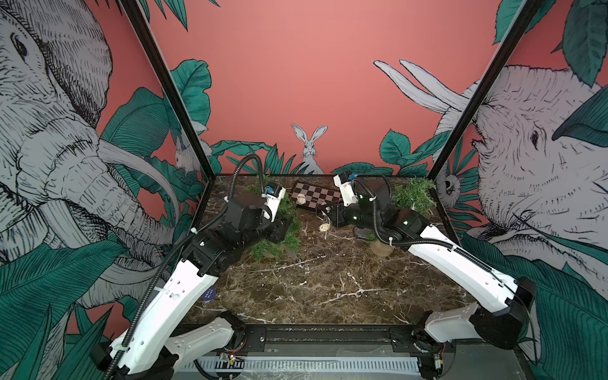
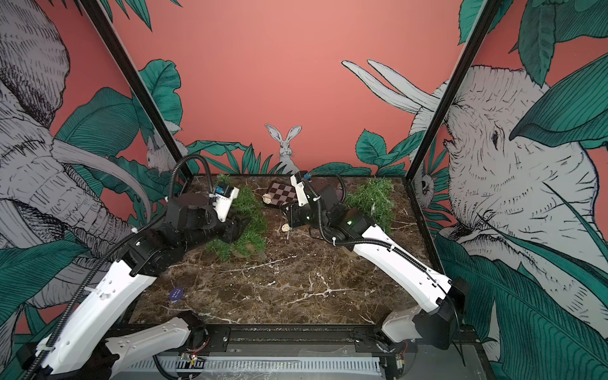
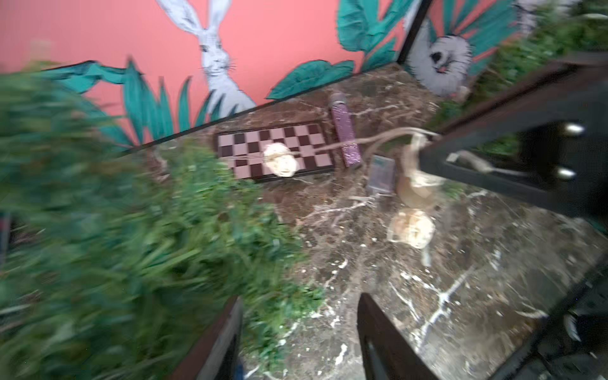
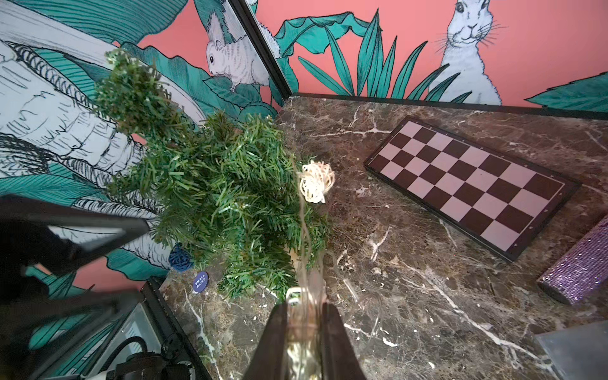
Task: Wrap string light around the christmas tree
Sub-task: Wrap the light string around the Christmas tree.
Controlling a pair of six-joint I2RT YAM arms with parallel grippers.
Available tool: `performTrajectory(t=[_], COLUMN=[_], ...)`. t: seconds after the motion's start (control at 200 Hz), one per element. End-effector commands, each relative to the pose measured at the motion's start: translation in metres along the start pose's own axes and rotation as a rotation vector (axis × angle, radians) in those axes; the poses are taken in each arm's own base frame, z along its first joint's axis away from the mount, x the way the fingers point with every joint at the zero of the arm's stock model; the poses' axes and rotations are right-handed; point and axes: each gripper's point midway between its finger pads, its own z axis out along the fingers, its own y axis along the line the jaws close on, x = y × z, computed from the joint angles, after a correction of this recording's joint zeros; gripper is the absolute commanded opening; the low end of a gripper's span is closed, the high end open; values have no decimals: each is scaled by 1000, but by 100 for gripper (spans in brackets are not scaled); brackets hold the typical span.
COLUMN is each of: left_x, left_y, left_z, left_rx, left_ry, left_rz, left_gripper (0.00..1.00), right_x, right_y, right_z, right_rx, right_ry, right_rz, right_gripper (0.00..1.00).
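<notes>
Toward the far left of the brown marble tabletop (image 1: 329, 279) stands the small green artificial christmas tree (image 1: 293, 227), with the left end effector (image 1: 282, 230) raised close beside it. From the left wrist, that end effector (image 3: 299, 302) shows its jaws apart, blurred needles behind one finger (image 3: 218, 339) and bare tabletop in the gap. It holds no branch. Near the middle of the tabletop, the right end effector (image 4: 304, 306) is clamped tight on the string light (image 4: 316, 181), a thin wire carrying pale woven rattan balls. From the pinched bundle the wire runs past the tree's outer needles to one ball hanging just beside the foliage, so in the right wrist view it passes beside the tree rather than around it. In both top views a second ball (image 1: 324, 227) (image 2: 286, 227) sits just below the right end effector. A flat brown-and-cream chessboard (image 1: 317, 194) and a purple glittery cylinder (image 4: 579, 269) lie toward the back wall. A round blue tag (image 1: 209, 293) rests near the left edge, and a second green tree (image 1: 411, 194) stands at the far right.
</notes>
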Motion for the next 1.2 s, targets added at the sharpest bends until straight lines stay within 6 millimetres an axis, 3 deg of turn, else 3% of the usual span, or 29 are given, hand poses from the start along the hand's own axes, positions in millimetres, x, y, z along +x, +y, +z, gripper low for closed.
performTrajectory(t=[0.0, 0.24, 0.43, 0.71, 0.86, 1.075, 1.195], left_x=[-5, -10, -12, -21, -18, -3, 5], left_y=[-30, -33, -15, -28, -29, -42, -47], left_z=[19, 50, 62, 86, 88, 74, 58], left_rx=[105, 89, -15, 46, 56, 147, 192], left_ry=[-77, -127, -160, -200, -192, -143, -116], left_rz=[16, 95, 106, 86, 96, 56, 30], left_gripper=[59, 61, 64, 57, 44, 1, 0], right_x=[-13, -15, -14, -18, -20, -23, -26], right_y=[17, 30, 37, 46, 47, 41, 40], right_z=[-13, -21, -28, -32, -33, -28, -25], right_rx=[-75, -144, -178, -224, -230, -208, -209], right_ry=[-51, -48, -47, -52, -63, -85, -103], right_rz=[15, 20, 15, 13, 14, 15, 19], right_gripper=[0, 0, 0, 0, 0, 0, 0])
